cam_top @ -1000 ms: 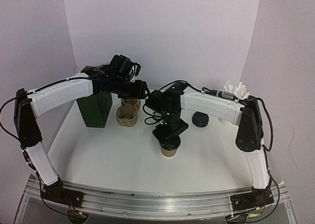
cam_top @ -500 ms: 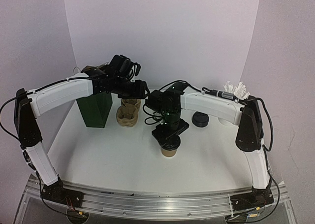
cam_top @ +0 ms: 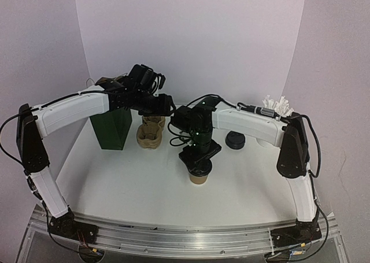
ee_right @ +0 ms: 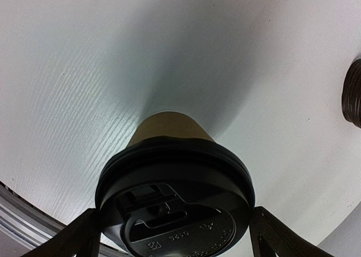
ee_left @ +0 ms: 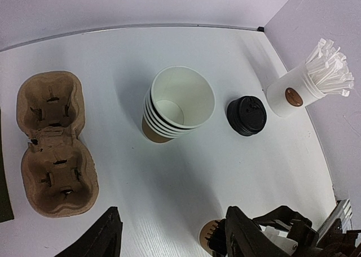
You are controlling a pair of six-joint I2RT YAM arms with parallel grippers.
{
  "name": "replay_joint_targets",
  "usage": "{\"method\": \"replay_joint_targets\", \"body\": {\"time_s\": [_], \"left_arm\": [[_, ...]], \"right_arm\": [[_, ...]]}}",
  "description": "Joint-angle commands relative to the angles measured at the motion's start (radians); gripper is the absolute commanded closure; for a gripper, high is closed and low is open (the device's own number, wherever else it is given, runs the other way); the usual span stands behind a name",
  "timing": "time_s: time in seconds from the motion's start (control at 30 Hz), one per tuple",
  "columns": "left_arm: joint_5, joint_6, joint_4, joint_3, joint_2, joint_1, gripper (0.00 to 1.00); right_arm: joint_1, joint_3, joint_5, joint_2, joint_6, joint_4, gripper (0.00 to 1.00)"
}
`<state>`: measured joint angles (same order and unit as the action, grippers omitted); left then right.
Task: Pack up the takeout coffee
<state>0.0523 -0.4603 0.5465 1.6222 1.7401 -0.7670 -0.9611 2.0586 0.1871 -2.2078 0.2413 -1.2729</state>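
Note:
The takeout coffee (cam_top: 199,178), a brown paper cup with a black dome lid (ee_right: 175,197), stands upright on the white table in front of the middle. My right gripper (cam_top: 198,159) is straight above it, with a finger (ee_right: 84,234) on each side of the lid's rim, touching it. The cup also shows at the bottom edge of the left wrist view (ee_left: 210,234). My left gripper (cam_top: 163,104) hangs open and empty high over the back of the table, its fingers (ee_left: 104,240) wide apart.
A brown two-hole pulp carrier (ee_left: 53,144) lies at the back left, beside a dark green box (cam_top: 111,127). A stack of lidless cups (ee_left: 177,104), a stack of black lids (ee_left: 246,114) and a white cup of wrapped sticks (ee_left: 293,93) stand behind.

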Motion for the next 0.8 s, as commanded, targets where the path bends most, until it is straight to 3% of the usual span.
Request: {"method": "replay_joint_targets", "body": {"time_s": [0.0, 0.77], "left_arm": [[-0.003, 0.018, -0.042, 0.022, 0.004, -0.003, 0.38], [-0.002, 0.016, -0.038, 0.006, -0.010, -0.003, 0.38]], "right_arm": [[-0.004, -0.005, 0.000, 0.016, 0.018, 0.008, 0.10], [0.018, -0.073, -0.068, 0.022, 0.012, 0.060, 0.15]]}}
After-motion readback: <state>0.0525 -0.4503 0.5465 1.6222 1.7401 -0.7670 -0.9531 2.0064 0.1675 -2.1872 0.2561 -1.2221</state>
